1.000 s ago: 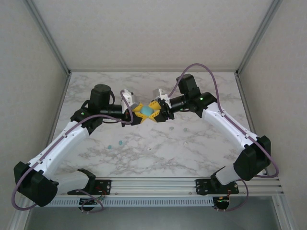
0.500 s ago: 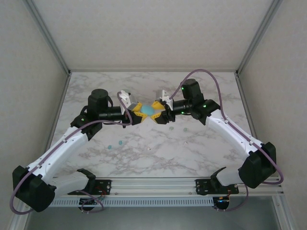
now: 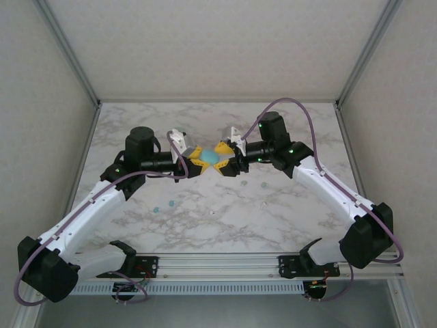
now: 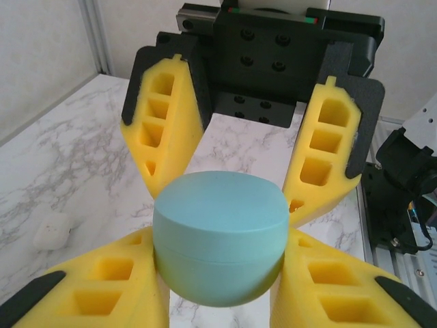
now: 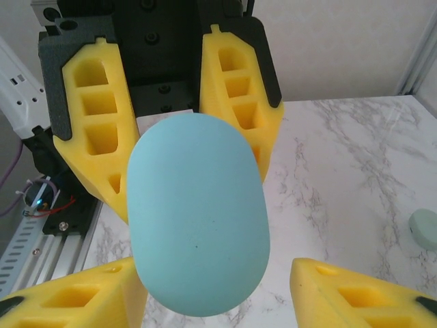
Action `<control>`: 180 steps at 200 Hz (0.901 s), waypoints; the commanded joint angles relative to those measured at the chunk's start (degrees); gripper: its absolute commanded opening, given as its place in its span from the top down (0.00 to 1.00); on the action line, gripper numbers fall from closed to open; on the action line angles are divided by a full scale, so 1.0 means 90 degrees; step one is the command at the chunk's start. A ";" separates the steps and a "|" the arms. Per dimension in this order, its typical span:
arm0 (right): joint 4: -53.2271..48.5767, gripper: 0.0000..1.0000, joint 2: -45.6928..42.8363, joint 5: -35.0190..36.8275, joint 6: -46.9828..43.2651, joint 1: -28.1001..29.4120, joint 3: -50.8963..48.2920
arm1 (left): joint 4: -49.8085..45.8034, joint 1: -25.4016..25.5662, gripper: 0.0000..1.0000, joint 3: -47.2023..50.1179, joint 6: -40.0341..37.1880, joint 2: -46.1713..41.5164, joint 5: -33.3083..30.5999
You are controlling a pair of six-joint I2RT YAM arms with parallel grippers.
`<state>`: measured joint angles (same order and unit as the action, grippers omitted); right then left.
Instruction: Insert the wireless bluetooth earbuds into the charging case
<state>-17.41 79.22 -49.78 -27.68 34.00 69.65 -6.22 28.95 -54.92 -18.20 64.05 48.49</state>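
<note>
A closed light-blue charging case hangs above the middle of the marble table between both grippers. My left gripper is shut on it, its yellow fingers pressing both sides of the case. My right gripper faces it from the other side and stands open around the case, with a clear gap at its right finger. Tiny earbuds lie loose on the table: two teal ones, a white one and a mint one.
More small buds dot the marble in front of the right arm. The table is walled by pale panels on three sides. An aluminium rail with both arm bases runs along the near edge.
My right gripper's jaws have spread apart off the case. Both grippers stayed almost in place. The left gripper keeps its grip.
</note>
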 commanded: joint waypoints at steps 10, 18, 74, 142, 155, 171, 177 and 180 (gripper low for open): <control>0.0171 0.44 -0.0004 -0.0122 0.0059 -0.0020 0.0244 | -0.0161 0.0065 0.72 -0.0187 -0.0096 -0.0035 0.0080; 0.0174 0.47 0.0006 -0.0138 0.0059 -0.0023 0.0245 | -0.0168 0.0064 0.71 -0.0193 -0.0095 -0.0027 0.0091; 0.0221 0.64 0.0025 -0.0191 0.0107 -0.0026 0.0275 | -0.0396 0.0074 0.57 -0.0310 -0.0212 0.0086 0.0220; 0.0236 0.66 0.0047 -0.0247 0.0161 -0.0027 0.0274 | -0.0549 0.0123 0.51 -0.0490 -0.0315 0.0239 0.0289; 0.0198 0.66 0.0053 -0.0225 0.0134 -0.0027 0.0269 | -0.0540 0.0123 0.52 -0.0491 -0.0291 0.0241 0.0278; 0.0114 0.66 0.0060 -0.0191 0.0062 -0.0025 0.0279 | -0.0479 0.0123 0.52 -0.0481 -0.0223 0.0215 0.0276; 0.0098 0.66 0.0073 -0.0173 0.0040 -0.0024 0.0274 | -0.0433 0.0128 0.52 -0.0466 -0.0175 0.0210 0.0264; 0.0096 0.66 0.0074 -0.0175 0.0033 -0.0023 0.0277 | -0.0408 0.0131 0.52 -0.0470 -0.0155 0.0214 0.0258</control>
<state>-17.19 79.29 -51.05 -27.22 33.93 70.17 -9.43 29.17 -57.56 -20.08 66.02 48.25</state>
